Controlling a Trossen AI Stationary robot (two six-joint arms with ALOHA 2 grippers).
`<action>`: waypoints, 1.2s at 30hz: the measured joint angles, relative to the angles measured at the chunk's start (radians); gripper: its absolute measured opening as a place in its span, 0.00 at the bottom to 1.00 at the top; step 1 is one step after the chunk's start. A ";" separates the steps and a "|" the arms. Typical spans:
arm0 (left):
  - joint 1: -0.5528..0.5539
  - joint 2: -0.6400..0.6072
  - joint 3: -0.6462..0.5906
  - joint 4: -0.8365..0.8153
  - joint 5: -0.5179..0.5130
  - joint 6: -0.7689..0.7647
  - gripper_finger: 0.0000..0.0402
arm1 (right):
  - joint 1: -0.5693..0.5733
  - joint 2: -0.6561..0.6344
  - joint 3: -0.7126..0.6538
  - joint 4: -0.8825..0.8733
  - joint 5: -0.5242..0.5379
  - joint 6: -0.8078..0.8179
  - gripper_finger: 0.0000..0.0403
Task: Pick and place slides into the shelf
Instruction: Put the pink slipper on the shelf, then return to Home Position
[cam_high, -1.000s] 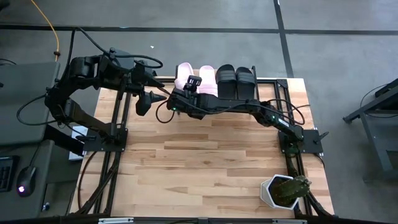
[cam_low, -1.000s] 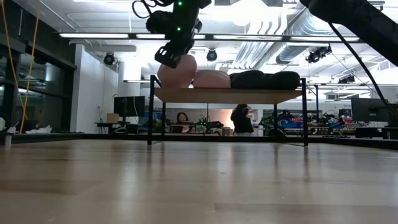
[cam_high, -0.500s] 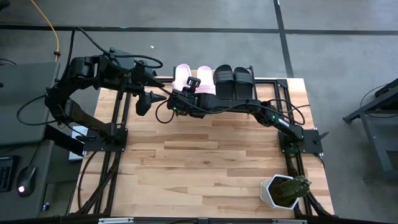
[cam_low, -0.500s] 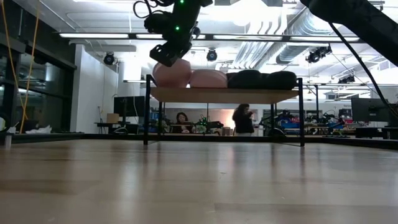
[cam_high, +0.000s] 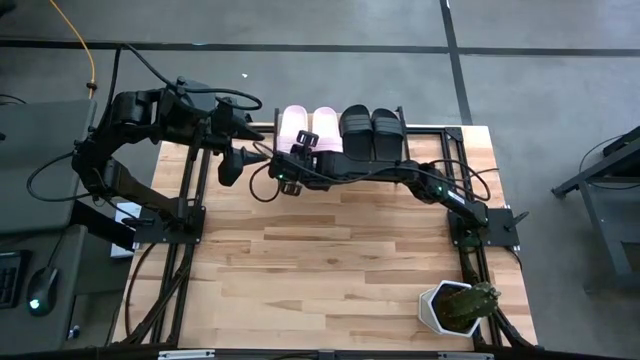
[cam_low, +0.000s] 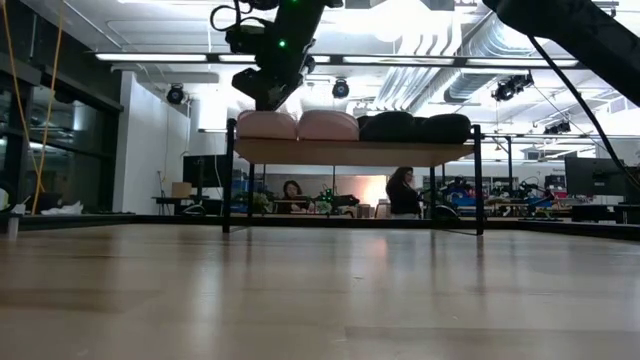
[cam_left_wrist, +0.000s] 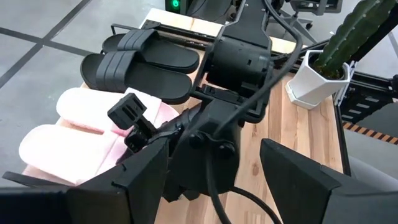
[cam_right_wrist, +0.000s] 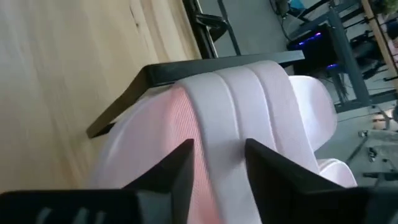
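Observation:
Four slides lie side by side on the shelf (cam_high: 428, 130) (cam_low: 350, 151) at the table's far edge: two pale pink on the left, two matte black (cam_high: 373, 129) (cam_low: 415, 127) on the right. My right gripper (cam_high: 303, 151) (cam_low: 262, 98) sits at the near end of the leftmost pink slide (cam_high: 292, 122) (cam_low: 265, 124), its fingers narrowly apart with the strap between them. The other pink slide (cam_high: 325, 122) rests flat beside it. My left gripper (cam_high: 233, 163) (cam_left_wrist: 214, 155) hovers open just left of the shelf and holds nothing. My right gripper is opening on the leftmost pink slide at its wide strap (cam_right_wrist: 219, 134), with pink showing between the two fingers (cam_right_wrist: 177, 165). It comes from above, slanting in from the table's near side. The slide lies flat on the shelf top. The fingers hide the exact contact.
A cactus in a white pot (cam_high: 455, 306) (cam_left_wrist: 323, 71) stands at the table's near right corner. The right arm (cam_high: 400, 172) stretches across the far half of the table. Bare wooden tabletop (cam_high: 330, 260) fills the middle. People and desks show in the room beyond.
The leftmost pink slide, held tilted with one end raised a second ago, has come down flat on the shelf top. My right gripper has moved toward the table's left, and the shelf with all its slides has slid a little to the left with it.

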 joint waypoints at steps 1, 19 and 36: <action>0.000 0.000 0.000 -0.003 0.000 0.000 0.61 | 0.002 0.001 0.000 -0.006 0.003 0.003 0.32; 0.000 0.000 0.000 -0.007 0.000 0.000 0.61 | 0.000 -0.001 0.002 -0.053 0.088 0.002 0.53; 0.000 0.000 0.000 -0.006 0.000 0.002 0.61 | 0.030 -0.091 0.002 -0.058 0.047 -0.003 0.56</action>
